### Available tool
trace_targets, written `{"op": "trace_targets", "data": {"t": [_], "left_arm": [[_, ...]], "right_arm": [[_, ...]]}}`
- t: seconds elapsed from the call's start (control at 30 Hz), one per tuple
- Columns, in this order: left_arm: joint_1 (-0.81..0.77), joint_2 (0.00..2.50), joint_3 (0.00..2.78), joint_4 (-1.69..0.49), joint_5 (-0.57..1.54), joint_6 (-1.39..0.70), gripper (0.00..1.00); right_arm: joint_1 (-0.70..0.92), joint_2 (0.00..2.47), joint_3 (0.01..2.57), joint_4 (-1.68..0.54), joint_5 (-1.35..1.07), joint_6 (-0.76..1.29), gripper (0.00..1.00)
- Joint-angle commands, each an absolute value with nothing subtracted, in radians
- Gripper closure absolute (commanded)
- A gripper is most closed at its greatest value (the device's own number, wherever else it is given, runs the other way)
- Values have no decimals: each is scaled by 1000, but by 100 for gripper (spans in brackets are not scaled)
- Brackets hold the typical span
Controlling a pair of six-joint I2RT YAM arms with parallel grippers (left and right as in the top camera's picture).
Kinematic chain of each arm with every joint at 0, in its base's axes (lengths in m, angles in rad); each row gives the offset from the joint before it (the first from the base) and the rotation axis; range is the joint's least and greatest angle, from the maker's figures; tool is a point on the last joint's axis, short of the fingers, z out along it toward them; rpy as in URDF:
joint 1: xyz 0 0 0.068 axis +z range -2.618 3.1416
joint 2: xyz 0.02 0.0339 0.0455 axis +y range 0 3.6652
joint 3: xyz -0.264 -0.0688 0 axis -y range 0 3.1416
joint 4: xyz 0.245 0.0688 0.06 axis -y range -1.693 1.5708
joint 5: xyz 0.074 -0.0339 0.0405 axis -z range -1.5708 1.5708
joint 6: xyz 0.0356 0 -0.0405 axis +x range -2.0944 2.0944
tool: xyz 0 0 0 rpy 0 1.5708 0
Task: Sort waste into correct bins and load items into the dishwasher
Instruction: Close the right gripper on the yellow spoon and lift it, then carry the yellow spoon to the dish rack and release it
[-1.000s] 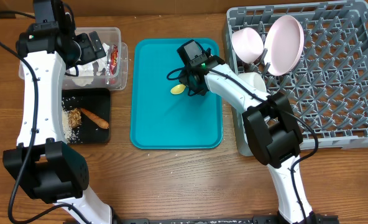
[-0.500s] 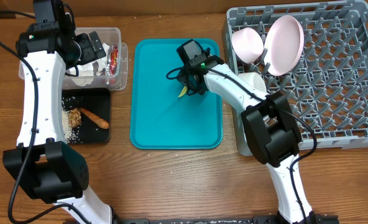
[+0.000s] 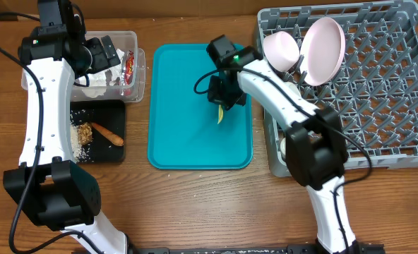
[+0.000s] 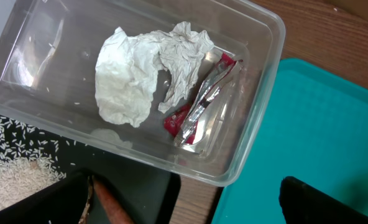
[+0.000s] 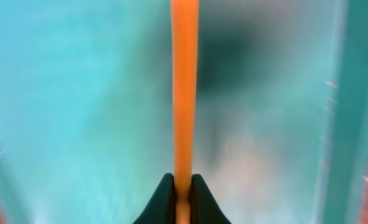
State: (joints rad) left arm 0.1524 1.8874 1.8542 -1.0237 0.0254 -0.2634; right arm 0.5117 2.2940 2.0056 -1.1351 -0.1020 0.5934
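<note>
The yellow plastic spoon [image 3: 222, 115] is pinched by its handle in the right gripper [image 5: 183, 186], whose two dark fingers are closed on it from both sides. It hangs over the middle of the flat teal serving tray [image 3: 166, 141]. In the right wrist view the spoon runs straight away from the fingertips, with blurred teal beyond. Whether its tip touches the tray cannot be told.

The step in hand appears to be loading the spoon into the large square grey plastic dish rack [image 3: 378, 127], where a pale-pink round plate [image 3: 323, 41] and a pink round bowl [image 3: 281, 49] already stand between the pegs at the far left corner.

The next move likely calls for carrying the spoon right over the rack's wall, then lowering it into a free gap between pegs, away from the plate and bowl, before letting go.

The left gripper [image 3: 102, 53] hovers over the clear plastic rectangular tub [image 4: 258, 124] with its jaws apart and nothing in them. Crumpled white paper [image 4: 131, 81] and a red foil wrapper [image 4: 199, 109] lie inside the tub.
</note>
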Motion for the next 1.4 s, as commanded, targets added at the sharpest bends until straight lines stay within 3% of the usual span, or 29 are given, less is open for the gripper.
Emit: {"op": "trace_targets", "data": {"t": [0.0,0.23,0.53,0.97,1.0,1.03,1.07,1.1,1.13,1.37], "left_arm": [[149,1890,1875,-1020,26,-277,0],[149,1890,1875,-1020,26,-277,0],[149,1890,1875,-1021,26,-277,0],[149,1890,1875,-1020,26,-277,0],[149,1890,1875,-1020,26,-277,0],[149,1890,1875,-1021,26,-277,0],[149,1890,1875,-1021,26,-277,0],[149,1890,1875,-1021,26,-277,0],[149,1890,1875,-1020,26,-277,0],[149,1890,1875,-1020,26,-277,0]], "right_arm": [[485,2078,2068,-1192,-102,519,96],[399,1877,2068,-1360,-9,558,96],[191,1771,2063,-1629,348,967,96],[60,1774,1636,-1416,327,1288,96],[60,1774,1602,-1385,311,1288,87],[60,1774,1593,-1374,308,1288,65],[60,1774,1590,-1369,305,1287,31],[60,1774,1591,-1369,305,1287,7],[60,1773,1591,-1365,305,1285,1],[60,1740,1662,-1376,260,1146,0]]}}
